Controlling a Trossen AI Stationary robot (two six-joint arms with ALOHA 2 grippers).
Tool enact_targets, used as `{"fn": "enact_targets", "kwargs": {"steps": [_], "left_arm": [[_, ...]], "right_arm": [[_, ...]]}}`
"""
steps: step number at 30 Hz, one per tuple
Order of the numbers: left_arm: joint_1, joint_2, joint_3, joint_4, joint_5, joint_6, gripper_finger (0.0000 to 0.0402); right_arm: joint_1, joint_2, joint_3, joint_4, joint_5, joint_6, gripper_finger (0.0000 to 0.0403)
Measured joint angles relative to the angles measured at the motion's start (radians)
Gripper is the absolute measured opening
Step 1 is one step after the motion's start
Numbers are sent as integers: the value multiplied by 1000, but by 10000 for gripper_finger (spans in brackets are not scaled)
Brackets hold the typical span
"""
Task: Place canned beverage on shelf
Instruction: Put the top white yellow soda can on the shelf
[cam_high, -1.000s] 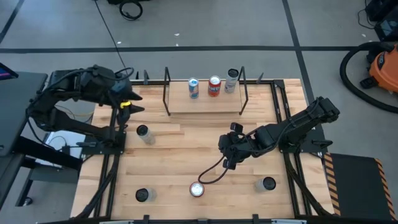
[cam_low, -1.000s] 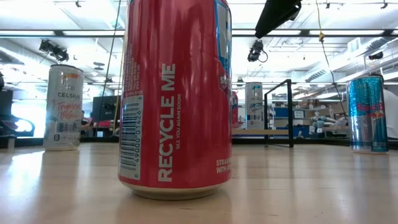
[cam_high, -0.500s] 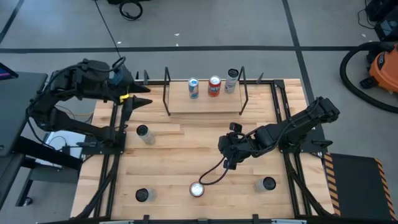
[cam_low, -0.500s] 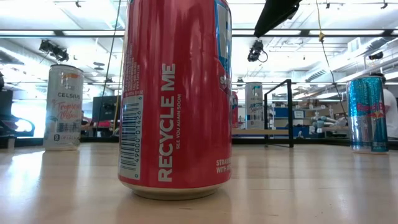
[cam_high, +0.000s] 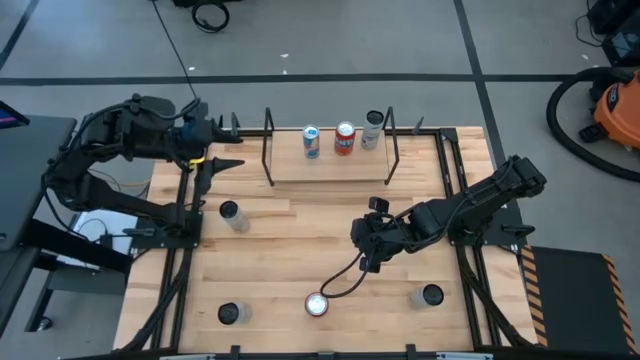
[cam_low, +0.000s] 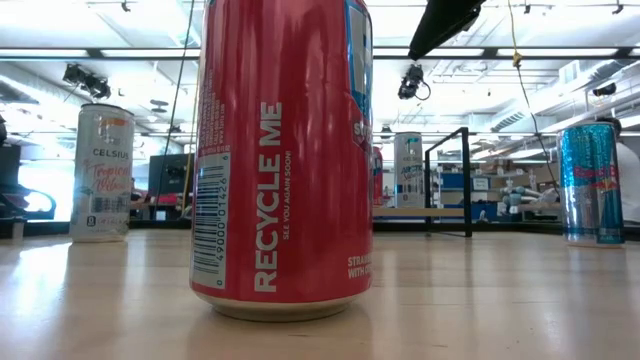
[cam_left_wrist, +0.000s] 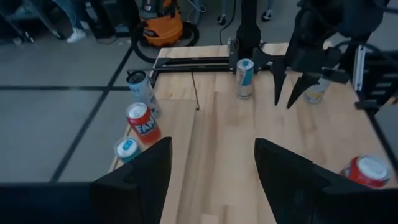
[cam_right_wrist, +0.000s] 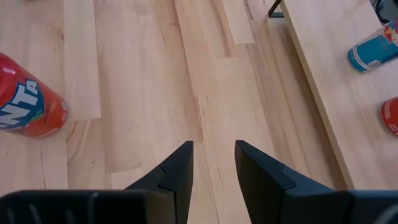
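Pale wood planks are what you have under both arms. Your right gripper (cam_high: 362, 262) hangs over the middle of the table (cam_high: 290, 240), its fingers (cam_right_wrist: 180, 165) parted by a narrow gap with only bare board showing between them; it holds nothing. Your left gripper (cam_high: 228, 152) sits up at the table's far left corner, beside the shelf (cam_high: 330, 165); its fingers (cam_left_wrist: 140, 180) carry nothing, with bare wood visible between them, and they are part open.

Count three cans on the shelf board: a blue-and-white can (cam_high: 311, 141), a red Fanta can (cam_high: 344, 138) and a white can (cam_high: 373, 129), standing in a row and apart from each other. Four more cans stand loose on the table: a dark-topped can (cam_high: 230, 213) near the left side, another (cam_high: 231, 314) at the near left, a red can (cam_high: 317, 304) at the near middle, and one (cam_high: 431, 296) at the near right.
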Motion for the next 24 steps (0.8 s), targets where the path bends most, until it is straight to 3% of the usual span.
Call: {"fn": "enact_targets", "kwargs": {"steps": [24], "left_arm": [[9,85,0,-16,-1,33,229]], "right_arm": [[0,0,0,44,-1,16,126]]}}
